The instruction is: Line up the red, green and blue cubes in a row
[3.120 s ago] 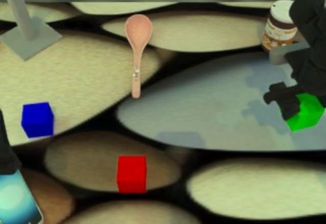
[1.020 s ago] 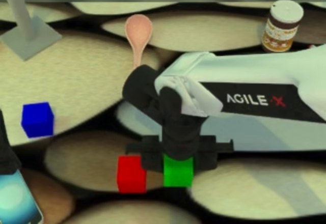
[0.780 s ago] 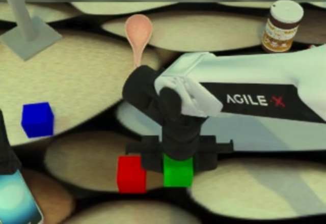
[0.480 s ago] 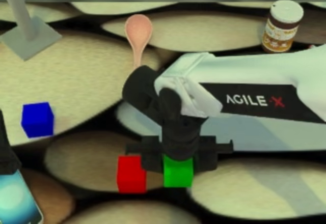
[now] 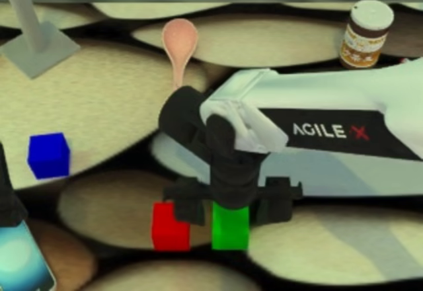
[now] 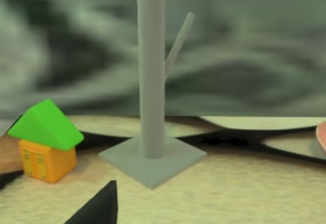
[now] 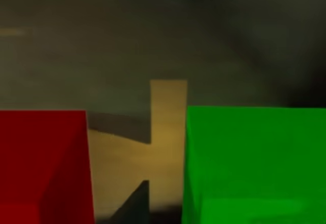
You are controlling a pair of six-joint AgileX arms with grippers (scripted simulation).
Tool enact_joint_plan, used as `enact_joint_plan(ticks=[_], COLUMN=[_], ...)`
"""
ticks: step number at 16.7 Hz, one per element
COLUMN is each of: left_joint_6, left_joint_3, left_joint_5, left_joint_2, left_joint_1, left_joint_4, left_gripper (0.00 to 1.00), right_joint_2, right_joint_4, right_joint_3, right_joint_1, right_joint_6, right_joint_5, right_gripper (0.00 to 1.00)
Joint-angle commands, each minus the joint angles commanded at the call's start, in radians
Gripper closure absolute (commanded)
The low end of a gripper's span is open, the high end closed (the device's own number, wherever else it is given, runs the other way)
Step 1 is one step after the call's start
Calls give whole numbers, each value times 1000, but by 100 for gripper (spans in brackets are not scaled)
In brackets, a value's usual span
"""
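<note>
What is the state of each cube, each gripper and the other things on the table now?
green cube: on the table, right of the red cube, a gap between them.
red cube: on the table, untouched.
blue cube: alone at the table's left.
right gripper: open, above the green cube.
left gripper: partly in view at the far left edge.
spoon: lying flat.
jar: upright, lid on.

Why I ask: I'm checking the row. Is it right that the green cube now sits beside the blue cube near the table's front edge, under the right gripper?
Not quite. The top view shows the green cube beside the red cube, under the right gripper. The blue cube sits apart at the left.
</note>
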Motion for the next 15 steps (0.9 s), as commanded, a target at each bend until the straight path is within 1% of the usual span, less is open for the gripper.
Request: enact_joint_plan(ticks=[9, 11, 15], left_joint_6=[0, 0, 0], left_joint_3=[0, 0, 0], left_joint_5=[0, 0, 0], left_joint_2=[0, 0, 0], left_joint_1=[0, 0, 0], left_joint_4=[0, 0, 0], left_gripper=[0, 0, 0], right_joint_2=[-2, -13, -58], right_joint_4=[-4, -42, -193], right_joint_3=[3, 32, 127], right_joint_1=[-1, 4, 10], right_joint_6=[0, -1, 1], right_joint_5=[0, 0, -1], right_gripper=[0, 0, 0])
